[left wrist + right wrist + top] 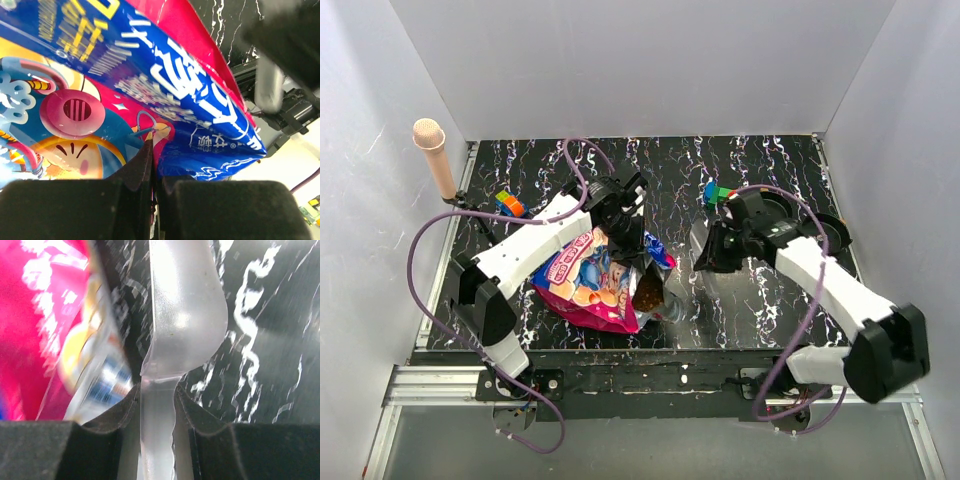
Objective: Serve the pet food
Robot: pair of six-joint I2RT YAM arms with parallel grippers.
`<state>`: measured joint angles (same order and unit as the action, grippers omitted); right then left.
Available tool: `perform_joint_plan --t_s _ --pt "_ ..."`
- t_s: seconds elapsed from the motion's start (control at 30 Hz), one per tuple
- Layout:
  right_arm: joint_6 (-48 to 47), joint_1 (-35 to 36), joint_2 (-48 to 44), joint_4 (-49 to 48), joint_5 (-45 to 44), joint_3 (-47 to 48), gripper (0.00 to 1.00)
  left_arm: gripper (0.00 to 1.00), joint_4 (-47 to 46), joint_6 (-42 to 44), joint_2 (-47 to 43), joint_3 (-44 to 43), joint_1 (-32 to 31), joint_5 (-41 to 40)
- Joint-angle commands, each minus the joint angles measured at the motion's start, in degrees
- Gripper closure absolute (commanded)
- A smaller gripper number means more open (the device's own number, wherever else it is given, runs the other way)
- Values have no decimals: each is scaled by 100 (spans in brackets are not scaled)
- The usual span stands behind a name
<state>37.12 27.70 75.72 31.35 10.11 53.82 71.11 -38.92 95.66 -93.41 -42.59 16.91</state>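
The magenta-pink pet food bag (582,280) lies at the front left of the black marbled table (770,290). Its open mouth faces right and shows brown kibble (647,291). My left gripper (620,238) is shut on the bag's upper edge. In the left wrist view the fingers (154,150) pinch the foil of the bag (175,75). My right gripper (712,250) is shut on the handle of a clear plastic scoop (185,305), a little right of the bag's mouth. In the right wrist view (157,400) the scoop bowl looks empty above the table, with the bag (35,315) at the left.
Two black bowls (835,228) (778,200) stand at the back right, partly behind the right arm. Toy blocks lie at the back left (510,203) and back middle (717,192). A pink-tipped post (432,150) stands at the left wall. White walls enclose the table.
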Motion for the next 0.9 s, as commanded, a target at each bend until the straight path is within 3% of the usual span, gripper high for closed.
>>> perform_joint_plan --t_s 0.0,0.2,0.3,0.47,0.77,0.87 --pt "-30 60 -1057 2557 904 821 99 100 -405 -248 234 -502 14 -179" --pt "-415 130 -1841 4184 1396 1710 99 100 -651 -55 532 -811 14 -267" --pt "-837 270 -2052 4492 1984 1772 99 100 -897 7 629 -898 22 -83" --pt "-1216 437 -2193 5037 2030 1790 99 100 -819 217 902 -1328 14 102" --pt "-1226 903 -1201 4118 2566 2089 99 100 -282 701 973 -1812 5 567" --pt "-1015 895 -806 3511 2093 2106 99 100 -422 649 754 -1743 -21 778"
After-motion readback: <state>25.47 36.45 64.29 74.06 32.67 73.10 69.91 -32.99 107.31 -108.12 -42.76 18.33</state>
